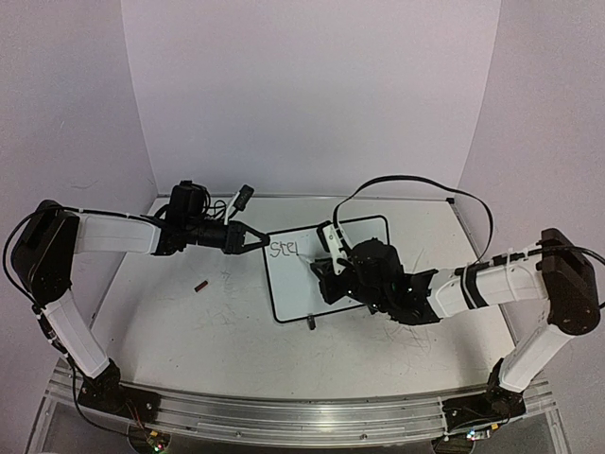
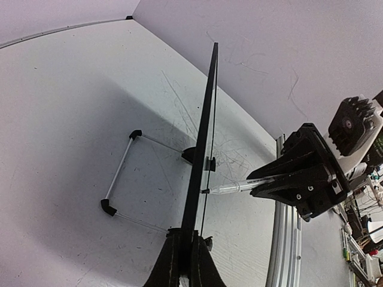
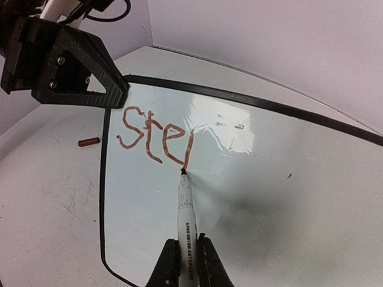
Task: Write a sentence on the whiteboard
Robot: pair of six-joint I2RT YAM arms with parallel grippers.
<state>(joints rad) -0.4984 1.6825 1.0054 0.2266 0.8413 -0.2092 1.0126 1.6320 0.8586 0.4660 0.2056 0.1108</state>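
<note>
The whiteboard (image 1: 295, 288), white with a thin black frame, stands tilted at the table's middle. It shows edge-on in the left wrist view (image 2: 203, 131). My left gripper (image 1: 253, 238) is shut on its left edge (image 2: 187, 234). The sentence (image 1: 284, 249) reads "ste" plus one downstroke; it looks red-brown in the right wrist view (image 3: 157, 136). My right gripper (image 1: 326, 274) is shut on a white marker (image 3: 187, 209). The marker's tip touches the board at the foot of the last stroke. The left wrist view shows the marker (image 2: 239, 187) meeting the board face.
A small red cap (image 1: 200, 285) lies on the tabletop left of the board, also in the right wrist view (image 3: 88, 142). A wire stand (image 2: 122, 161) props the board from behind. A black foot (image 1: 311, 323) sits at its near edge. A metal rail (image 1: 284, 416) runs along the front.
</note>
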